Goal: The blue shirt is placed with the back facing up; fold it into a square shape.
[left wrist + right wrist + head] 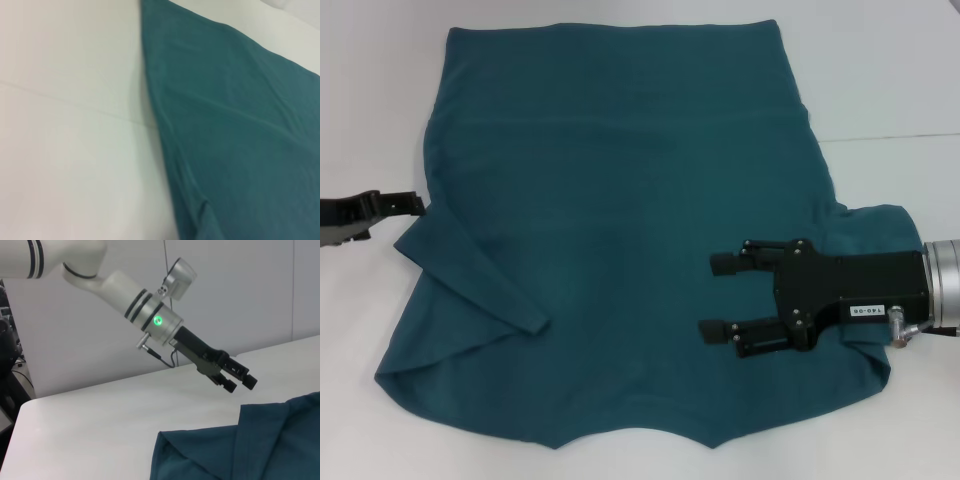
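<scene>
On white table, in front of us: dark teal-blue soft cotton T-shirt, plain side up, spread flat, filling most of surface. Left sleeve folded inward, lying as diagonal flap across body; lower collar area wavy, slightly creased. Long axis runs away from us; collar end is nearest us. Our right gripper hovers over shirt's right portion, fingers spread wide, holding nothing. Our left gripper sits off shirt's left edge above table; it is wide open.
</scene>
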